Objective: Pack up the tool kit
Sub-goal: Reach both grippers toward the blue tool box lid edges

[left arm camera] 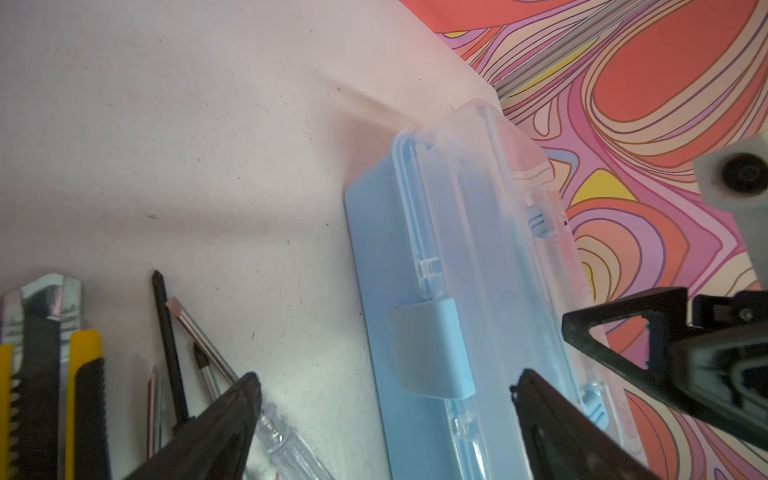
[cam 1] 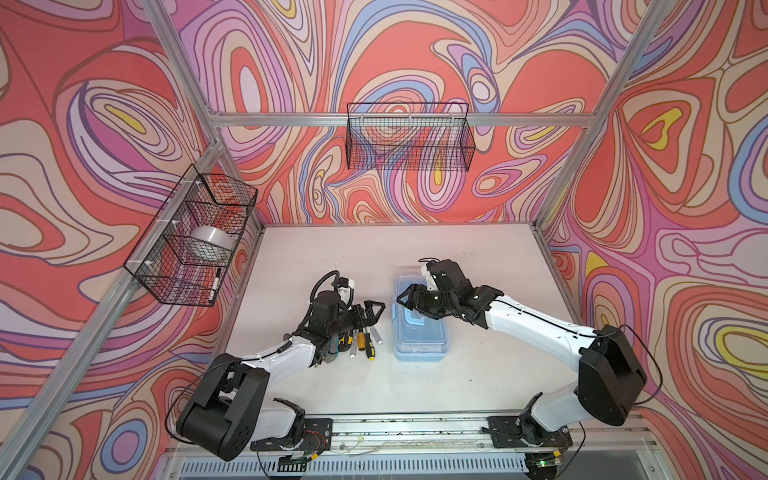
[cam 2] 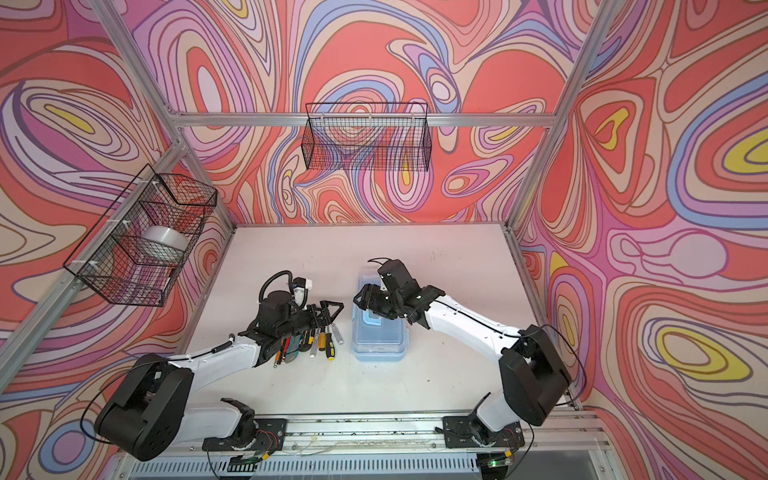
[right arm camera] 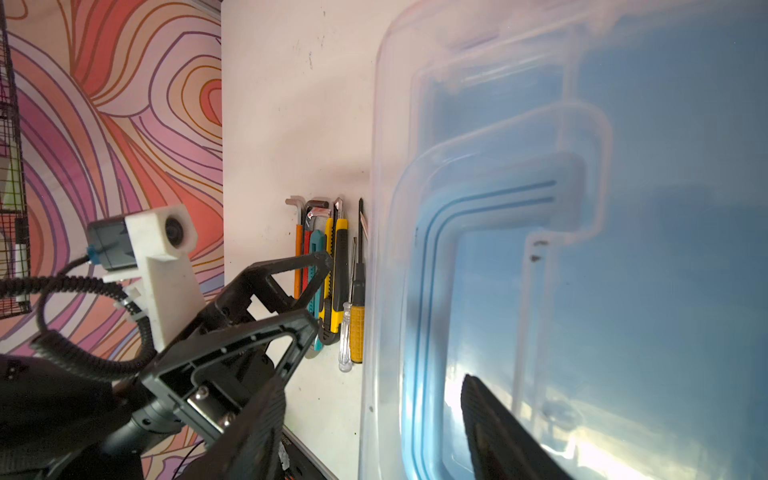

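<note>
- Tool kit case (cam 1: 420, 337): I see a small rectangular box with a light-blue base, a clear lid lying shut on it and a light-blue handle (cam 1: 410, 321) folded flat on top. It stands on the white table (cam 1: 332, 257), near the middle in both top views.
- Loose tools (cam 1: 362, 344): these lie in a row on the table, just left of the case and apart from it.
- Right wrist view only: the whole row (right arm camera: 332, 270) shows here, with sleeved hex keys, utility knives, then yellow- and clear-handled screwdrivers nearest the case (right arm camera: 623, 208). In the top views my left arm covers most of it.
- Left wrist view only: a light-blue latch (left arm camera: 430, 349) is folded down over the case's long side facing the tools.
- Left gripper (cam 1: 374, 313): its jaws are spread wide and hold nothing. It hangs over the screwdriver tips, just beside the case's latch side.
- Right gripper (cam 1: 401, 297): its jaws are parted with nothing clamped. One finger is over the lid, the other beyond the edge toward the tools (right arm camera: 372, 384). I cannot tell whether either touches the case.
</note>
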Controlling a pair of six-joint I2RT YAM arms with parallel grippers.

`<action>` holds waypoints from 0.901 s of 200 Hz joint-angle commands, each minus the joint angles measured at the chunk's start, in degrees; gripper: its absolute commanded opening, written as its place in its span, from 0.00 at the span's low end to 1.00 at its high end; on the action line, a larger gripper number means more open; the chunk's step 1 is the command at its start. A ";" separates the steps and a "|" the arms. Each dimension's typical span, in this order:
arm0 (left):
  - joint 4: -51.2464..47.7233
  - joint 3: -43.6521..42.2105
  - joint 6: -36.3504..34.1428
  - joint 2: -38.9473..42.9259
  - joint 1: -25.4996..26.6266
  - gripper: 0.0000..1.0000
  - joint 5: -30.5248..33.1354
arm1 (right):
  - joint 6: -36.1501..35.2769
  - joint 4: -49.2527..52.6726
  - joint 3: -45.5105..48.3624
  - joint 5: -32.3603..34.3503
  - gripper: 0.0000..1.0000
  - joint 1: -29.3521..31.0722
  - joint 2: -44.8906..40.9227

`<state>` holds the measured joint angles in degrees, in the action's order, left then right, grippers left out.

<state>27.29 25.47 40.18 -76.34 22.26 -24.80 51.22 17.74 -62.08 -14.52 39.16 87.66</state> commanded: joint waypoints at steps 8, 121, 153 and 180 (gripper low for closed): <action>4.91 -0.03 1.27 -1.96 0.24 0.96 -1.16 | 1.87 3.71 -0.73 -0.19 0.71 0.17 2.69; 5.35 6.60 1.39 -8.49 8.75 0.94 -1.07 | 3.67 -17.49 10.96 -14.46 0.72 -1.28 -0.07; 4.92 4.87 1.36 -6.36 9.03 0.95 0.65 | -1.96 -17.21 12.70 -14.47 0.70 -2.21 -2.78; 11.10 1.60 4.91 -4.76 9.03 0.96 -3.45 | -5.38 -20.31 14.29 -18.59 0.65 -3.53 -4.04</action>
<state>32.42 29.06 42.17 -83.20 30.13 -23.59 51.70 0.03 -50.52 -27.14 35.92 84.27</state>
